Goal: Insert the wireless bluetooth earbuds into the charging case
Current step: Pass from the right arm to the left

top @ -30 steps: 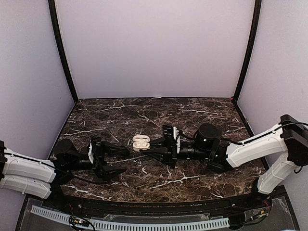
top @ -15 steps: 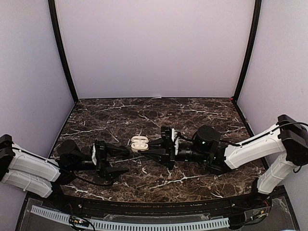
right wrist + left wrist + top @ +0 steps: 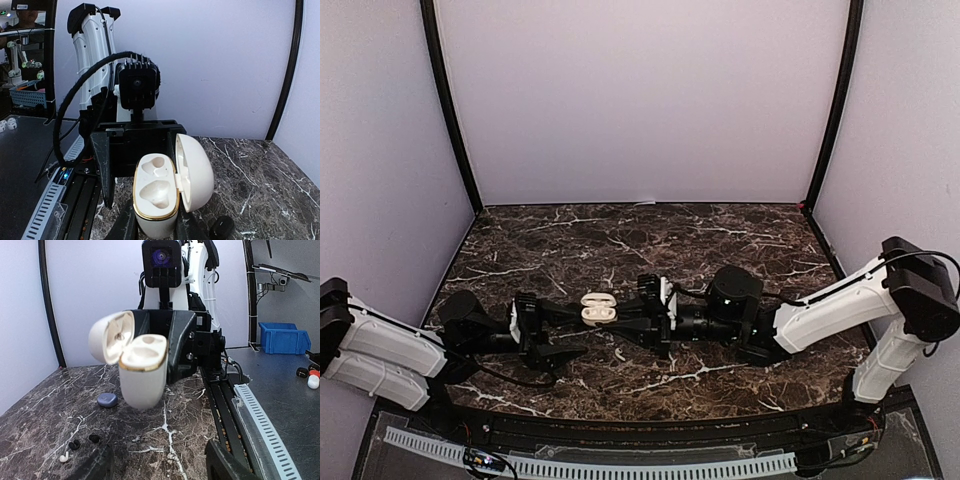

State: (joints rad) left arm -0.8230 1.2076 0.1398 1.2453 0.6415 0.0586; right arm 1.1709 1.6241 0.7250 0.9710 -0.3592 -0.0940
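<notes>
Over table [image 3: 740,235] centre my right gripper [image 3: 620,320] clamps the open, empty charging case [image 3: 598,310]; left gripper [image 3: 570,332], apart, should take hold of the case.

Dark marble tabletop [image 3: 720,230]; lavender walls [image 3: 640,100]; black corner posts [image 3: 450,110].

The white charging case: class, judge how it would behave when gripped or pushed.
The white charging case looks glossy and rounded, so it may slip in a grip. Its open lid would probably swing shut if pushed. Stood on its rounded bottom, it would likely tip.
</notes>
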